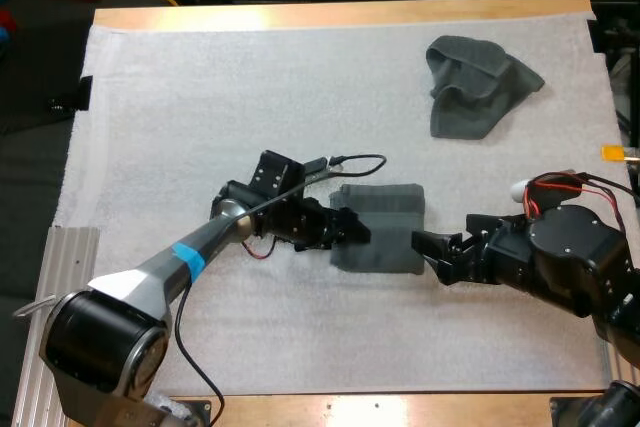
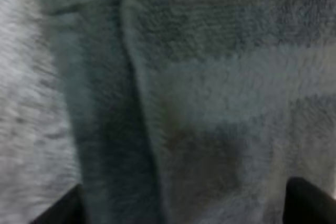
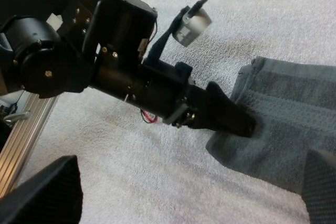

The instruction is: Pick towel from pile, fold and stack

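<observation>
At the middle of the mat (image 1: 200,97) the folded towel (image 1: 385,232) lies between our left gripper (image 1: 352,227) and right gripper (image 1: 425,250), both spread wide and empty, so the fold seems done and next we should fetch the crumpled towel (image 1: 478,82).

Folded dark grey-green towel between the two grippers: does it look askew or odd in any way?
Nothing stands out. The folded dark grey-green towel lies flat and roughly square on the white mat; the crumpled grey-green towel sits apart.

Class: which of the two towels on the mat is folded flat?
The folded towel between the left gripper and the right gripper: a flat rectangle. The crumpled towel at the far right is a loose heap.
</observation>
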